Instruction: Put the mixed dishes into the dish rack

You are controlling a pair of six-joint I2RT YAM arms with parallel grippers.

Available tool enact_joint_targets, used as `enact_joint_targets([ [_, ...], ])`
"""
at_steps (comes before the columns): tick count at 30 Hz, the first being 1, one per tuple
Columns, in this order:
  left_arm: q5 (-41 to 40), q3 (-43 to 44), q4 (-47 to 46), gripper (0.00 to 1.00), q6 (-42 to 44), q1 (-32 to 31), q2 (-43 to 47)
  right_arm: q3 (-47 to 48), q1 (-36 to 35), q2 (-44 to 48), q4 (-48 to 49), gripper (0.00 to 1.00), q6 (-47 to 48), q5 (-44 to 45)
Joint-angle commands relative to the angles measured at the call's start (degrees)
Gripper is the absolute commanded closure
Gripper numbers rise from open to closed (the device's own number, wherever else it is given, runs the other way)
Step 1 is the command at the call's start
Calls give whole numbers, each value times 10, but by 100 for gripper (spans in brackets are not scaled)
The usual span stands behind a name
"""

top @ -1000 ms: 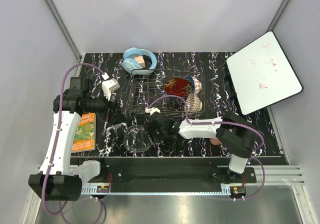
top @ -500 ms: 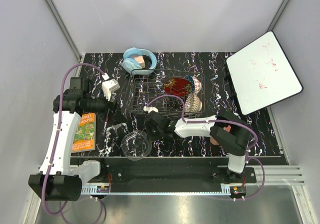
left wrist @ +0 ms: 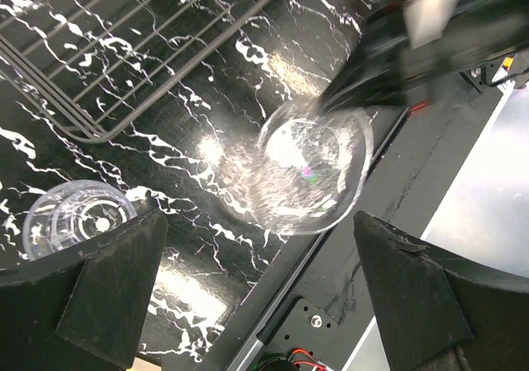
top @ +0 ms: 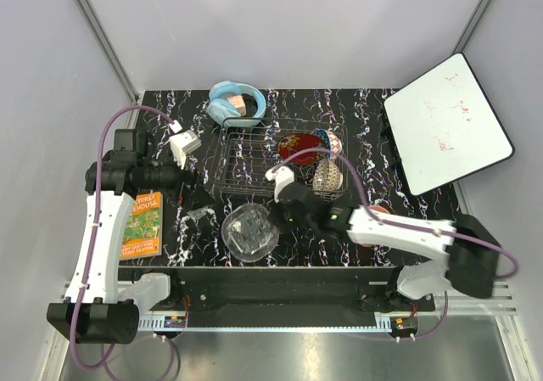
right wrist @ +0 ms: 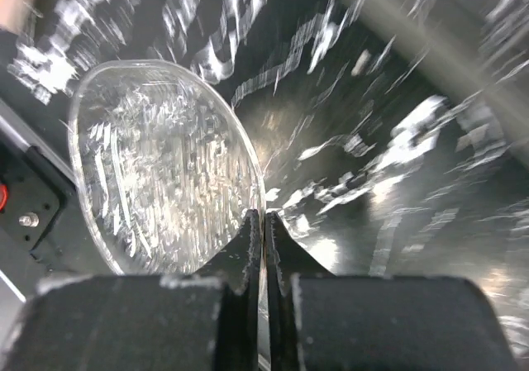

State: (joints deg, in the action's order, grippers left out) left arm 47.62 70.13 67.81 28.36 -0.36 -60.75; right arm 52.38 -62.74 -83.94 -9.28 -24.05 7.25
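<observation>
My right gripper (right wrist: 264, 218) is shut on the rim of the clear glass bowl (right wrist: 157, 164), which hangs tilted in front of the dish rack (top: 246, 156). The top view shows the glass bowl (top: 250, 231) left of the right gripper (top: 277, 217). In the rack stand the red floral plate (top: 299, 148), the blue patterned bowl (top: 334, 142) and the beige lattice bowl (top: 327, 176). The clear tumbler (left wrist: 78, 218) lies on the table left of the bowl. My left gripper (left wrist: 258, 222) hovers open above the table with nothing in it. A bit of the pink cup (top: 379, 206) peeks from behind the right arm.
Light-blue headphones (top: 235, 101) lie behind the rack. A white board (top: 445, 122) leans at the back right. A book (top: 144, 224) lies at the left edge beside the left arm. The black mounting rail (top: 280, 288) runs along the table's near edge.
The right gripper closed on the glass bowl's rim. The right arm then swung right and stretched out, carrying the bowl up and right toward the rack. The left arm barely moved.
</observation>
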Motion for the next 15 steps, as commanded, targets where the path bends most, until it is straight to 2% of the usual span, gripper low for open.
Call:
enact_joint_targets([
  [1, 21, 33, -8, 1, -25, 4, 1, 9, -3, 131, 8, 100, 166, 117],
  [5, 38, 33, -8, 1, -38, 3, -13, 48, -4, 191, 9, 100, 350, 207],
  [7, 46, 29, -8, 1, -42, 3, -20, 57, -4, 195, 24, 100, 417, 260],
  [9, 48, 28, -8, 1, -44, 3, -24, 44, -3, 192, 62, 100, 540, 300],
  [10, 49, 26, -8, 1, -45, 3, -25, 32, -3, 189, 127, 100, 588, 335],
  [11, 49, 26, -8, 1, -45, 4, -25, -1, -3, 181, 164, 100, 688, 350],
  [13, 49, 23, -8, 1, -46, 3, -27, -34, -2, 167, 291, 100, 783, 387],
  [14, 50, 22, -8, 1, -45, 4, -24, -53, 2, 156, 318, 100, 844, 388],
  [15, 51, 19, -8, 1, -45, 3, -25, -56, 5, 151, 333, 100, 860, 387],
])
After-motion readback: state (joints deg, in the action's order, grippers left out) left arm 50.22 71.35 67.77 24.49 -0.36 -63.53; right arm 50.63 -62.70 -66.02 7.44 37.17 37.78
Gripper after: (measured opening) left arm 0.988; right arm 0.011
